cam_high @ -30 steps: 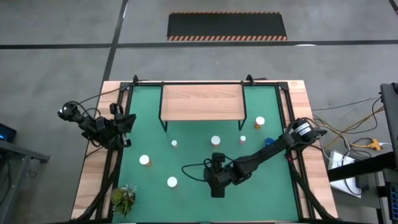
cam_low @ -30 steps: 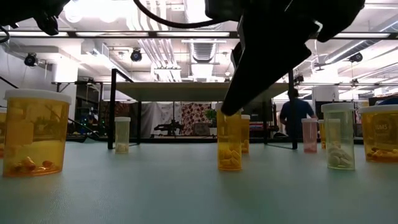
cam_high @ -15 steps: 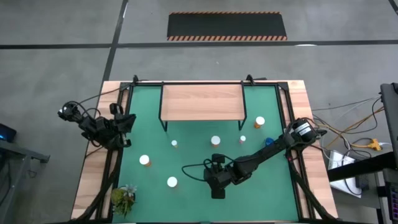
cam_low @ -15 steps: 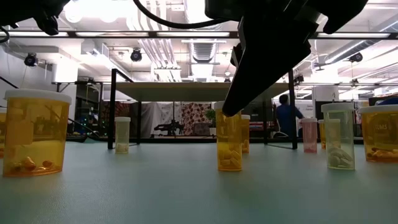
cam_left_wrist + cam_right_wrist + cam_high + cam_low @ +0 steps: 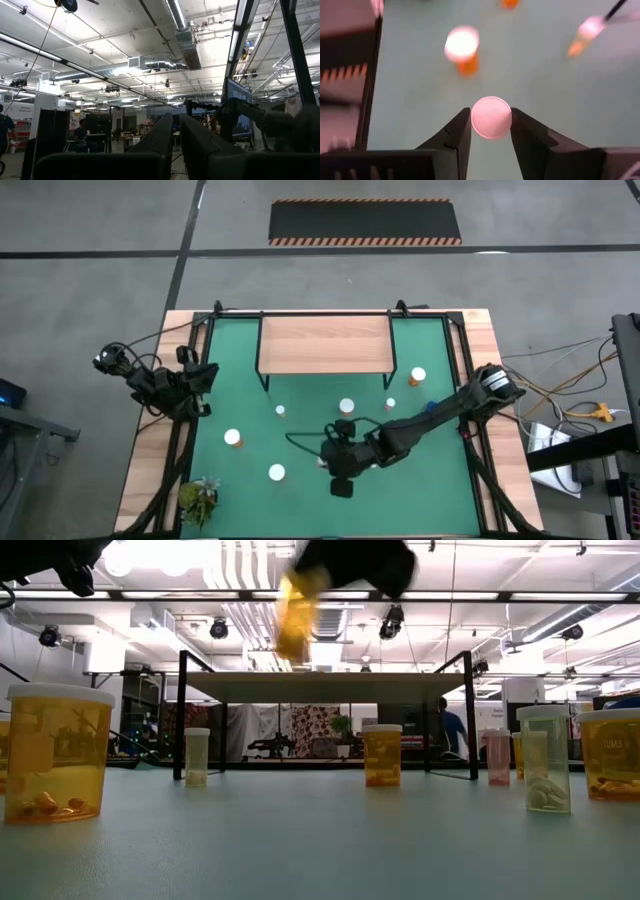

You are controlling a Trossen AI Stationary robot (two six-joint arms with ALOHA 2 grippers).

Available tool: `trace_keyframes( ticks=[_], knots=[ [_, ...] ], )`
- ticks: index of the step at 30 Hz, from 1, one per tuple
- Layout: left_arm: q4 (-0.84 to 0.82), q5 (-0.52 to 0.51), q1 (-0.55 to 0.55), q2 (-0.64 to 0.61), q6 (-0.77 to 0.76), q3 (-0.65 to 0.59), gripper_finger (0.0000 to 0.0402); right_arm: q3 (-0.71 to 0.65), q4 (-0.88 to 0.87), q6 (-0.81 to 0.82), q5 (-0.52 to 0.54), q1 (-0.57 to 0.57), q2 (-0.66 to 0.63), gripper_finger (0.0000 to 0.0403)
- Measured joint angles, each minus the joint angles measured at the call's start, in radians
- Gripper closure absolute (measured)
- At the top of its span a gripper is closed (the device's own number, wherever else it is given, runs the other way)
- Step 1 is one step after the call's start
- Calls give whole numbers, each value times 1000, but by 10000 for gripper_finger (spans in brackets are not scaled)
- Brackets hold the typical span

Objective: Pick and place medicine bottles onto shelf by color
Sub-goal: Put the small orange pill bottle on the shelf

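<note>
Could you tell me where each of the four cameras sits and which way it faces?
High view: overhead, straight down on the shelf, both arms, and the right gripper.
Low view: table height, level across the mat; the lifted orange bottle hangs near the top.
Left wrist view: on the left arm, facing the ceiling past the shut left gripper.
Right wrist view: looks down past its fingers, clamped on that bottle's white cap.
Shared: low and right wrist views show the held bottle.

The right end effector [image 5: 491, 131] clamps a white-capped bottle [image 5: 491, 117] between its dark fingers [image 5: 455, 137] above the green desk [image 5: 420, 90], with another white-capped orange bottle [image 5: 462, 47] standing beyond, well apart.
</note>
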Motion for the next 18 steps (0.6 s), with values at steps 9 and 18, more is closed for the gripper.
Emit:
trace_keyframes(
  ticks=[9,18],
  knots=[
    [0,0,0,-1,1,0,384,288,-311,-1,-4,-245,-17,291],
    [3,0,0,-2,5,3,384,494,-591,-6,-3,-569,-19,291]
  ],
)
